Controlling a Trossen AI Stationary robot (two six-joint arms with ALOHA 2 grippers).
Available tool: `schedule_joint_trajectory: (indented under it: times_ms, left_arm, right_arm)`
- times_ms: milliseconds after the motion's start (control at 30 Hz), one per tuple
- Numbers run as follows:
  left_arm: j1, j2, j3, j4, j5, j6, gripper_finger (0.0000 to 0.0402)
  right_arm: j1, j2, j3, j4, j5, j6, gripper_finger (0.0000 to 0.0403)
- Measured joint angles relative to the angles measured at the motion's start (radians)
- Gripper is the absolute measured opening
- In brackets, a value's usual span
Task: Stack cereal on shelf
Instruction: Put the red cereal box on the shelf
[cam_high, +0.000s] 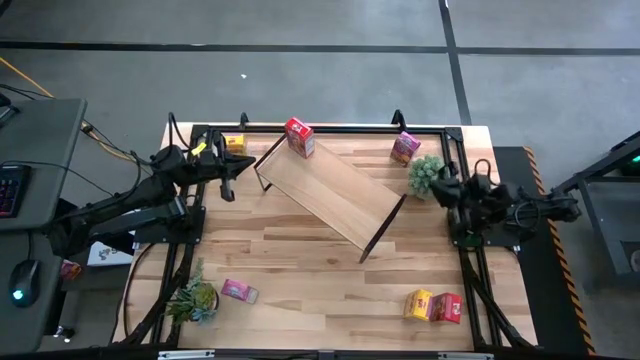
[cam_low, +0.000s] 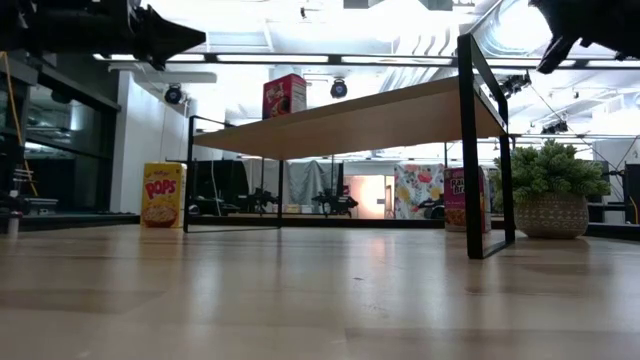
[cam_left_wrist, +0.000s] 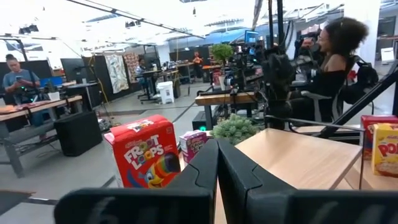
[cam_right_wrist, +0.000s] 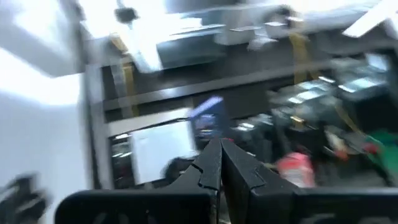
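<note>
We have one red cereal box (cam_high: 299, 137) on the shelf (cam_high: 330, 190); five remain, away from both clenched, empty grippers (cam_high: 226, 178) (cam_high: 443, 193).

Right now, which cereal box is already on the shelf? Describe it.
Find the shelf lying slantwise across the table's middle. On its far-left end stands a red box, upright. It alone rests on the board; the other boxes sit on the table.

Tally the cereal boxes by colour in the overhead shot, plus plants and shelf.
Red cereal boxes: 2, one on the shelf and one at the near right
Yellow cereal boxes: 2
Pink cereal boxes: 2
Potted plants: 2
Shelf: 1
Total: 9
</note>
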Motion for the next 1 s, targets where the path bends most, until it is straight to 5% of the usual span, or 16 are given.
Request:
schedule_joint_trajectory:
  times_ms: [167,367,600,733,1000]
  left_arm:
    - [0.000,0.000,0.000,-0.001,-0.002,0.018,0.0000]
    - [0.001,0.016,0.000,-0.003,-0.002,0.021,0.0000]
    - [0.001,0.027,0.000,-0.002,-0.004,0.035,0.0000]
    - [0.001,0.033,0.000,-0.014,-0.005,0.043,0.0000]
    - [0.001,0.033,0.000,-0.035,-0.083,0.037,0.0001]
  right_arm:
    - [0.000,0.067,0.143,-0.269,0.126,0.104,0.0028]
    - [0.000,0.242,0.405,-0.666,0.184,0.284,0.0141]
    - [0.000,0.522,0.823,-1.194,-0.096,0.745,0.0244]
    - [0.001,0.700,1.037,-1.527,-0.277,1.013,0.0250]
    - [0.096,0.964,1.288,-2.024,-0.427,1.464,0.0250]
